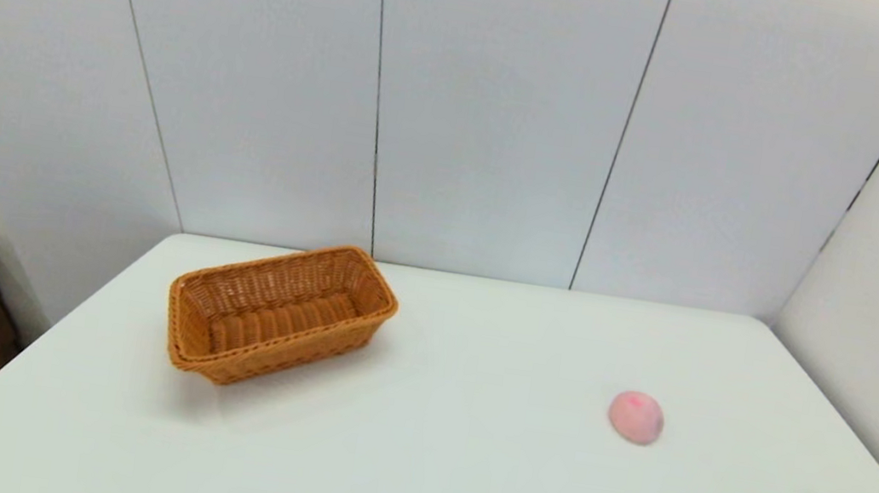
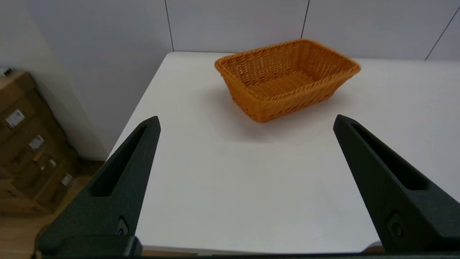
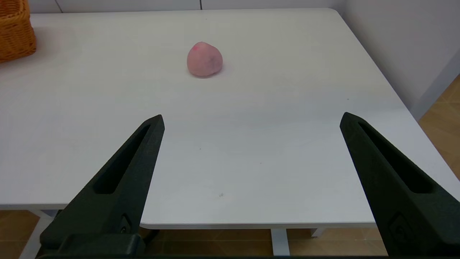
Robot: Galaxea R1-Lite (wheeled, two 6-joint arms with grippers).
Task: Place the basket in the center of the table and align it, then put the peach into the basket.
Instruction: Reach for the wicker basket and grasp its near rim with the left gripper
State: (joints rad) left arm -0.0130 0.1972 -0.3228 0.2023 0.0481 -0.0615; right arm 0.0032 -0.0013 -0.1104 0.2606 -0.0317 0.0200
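basket (image 1: 281,313): orange-brown wicker, sits skewed on the bench (image 1: 459,473), far left
peach (image 1: 636,417): small, pale pink, way off right
my left fingers (image 2: 143,144): spread apart, holding nothing
my right fingers (image 3: 151,140): same deal

The woven basket (image 1: 281,312) sits askew, empty, far-left on the table (image 1: 459,473); the peach (image 1: 636,417) lies well right.

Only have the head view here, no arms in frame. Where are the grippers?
Observer: Left gripper is open, back over the near table edge, facing the basket.
Operator: And the right one?
Observer: Right gripper is open too, at the near edge, with the peach ahead of it.
Operator: Anything in either one?
Observer: No, nothing sits between the fingers of either.
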